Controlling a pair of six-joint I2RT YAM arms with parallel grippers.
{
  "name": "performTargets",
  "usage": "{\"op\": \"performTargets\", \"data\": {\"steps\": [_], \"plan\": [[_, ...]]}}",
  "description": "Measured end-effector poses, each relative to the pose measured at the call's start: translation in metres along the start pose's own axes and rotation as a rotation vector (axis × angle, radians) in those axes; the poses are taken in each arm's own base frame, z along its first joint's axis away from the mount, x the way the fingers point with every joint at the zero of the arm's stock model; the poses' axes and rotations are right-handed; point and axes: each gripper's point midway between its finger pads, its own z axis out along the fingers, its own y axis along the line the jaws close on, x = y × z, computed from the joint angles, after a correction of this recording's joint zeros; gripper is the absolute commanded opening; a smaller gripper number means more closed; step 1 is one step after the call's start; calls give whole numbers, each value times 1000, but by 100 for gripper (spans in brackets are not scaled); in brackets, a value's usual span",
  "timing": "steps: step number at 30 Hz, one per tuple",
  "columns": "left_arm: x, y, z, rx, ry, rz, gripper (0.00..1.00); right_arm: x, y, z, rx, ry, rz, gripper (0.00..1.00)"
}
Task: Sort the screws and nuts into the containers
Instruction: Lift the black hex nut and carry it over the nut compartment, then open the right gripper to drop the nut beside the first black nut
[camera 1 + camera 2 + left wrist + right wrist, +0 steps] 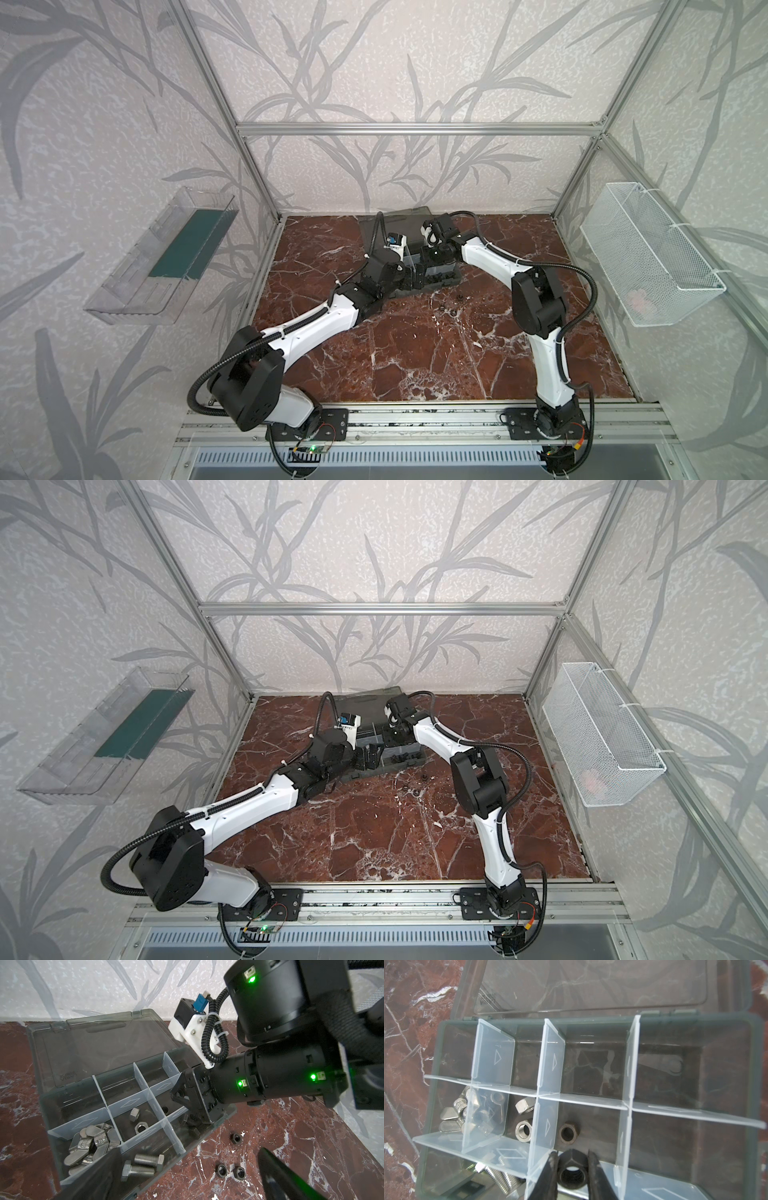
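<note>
The dark grey organizer case (451, 279) (415, 759) sits open at the back of the marble table. Its containers hold silver wing nuts (93, 1145), silver hex nuts (141, 1126), silver bolts (143, 1165) and one black nut (568, 1132). My right gripper (572, 1169) (434, 268) hangs over the compartment with that nut, opening around a black hex nut (572, 1175). My left gripper (189, 1167) (409, 282) stands open at the case's front left edge, holding nothing. Three loose black nuts (236, 1138) (453, 311) lie on the table before the case.
The smoky lid (104, 1043) lies open behind the case. A white wire basket (648, 253) hangs on the right wall, and a clear plastic tray (166, 257) on the left wall. Aluminium frame posts border the table.
</note>
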Motion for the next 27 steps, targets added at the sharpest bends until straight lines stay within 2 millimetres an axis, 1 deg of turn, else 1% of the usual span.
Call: {"op": "performTargets", "data": {"steps": [4,10,14,17,22,27], "plan": [[0,-1,0,6,1,-7,99,2,1,5,23,-4,-10,28],[-1,-3,0,14,-2,-18,99,0,1,8,41,-18,-20,34],[-1,-3,0,17,-1,-19,99,1,-2,12,48,-30,-21,35],[-1,-4,0,19,0,-21,99,7,-5,16,55,-20,-20,36],[0,-5,0,26,2,-26,99,6,-6,19,56,-46,-23,37],[0,-6,0,31,4,-27,99,5,-5,16,47,-79,-28,40]]}}
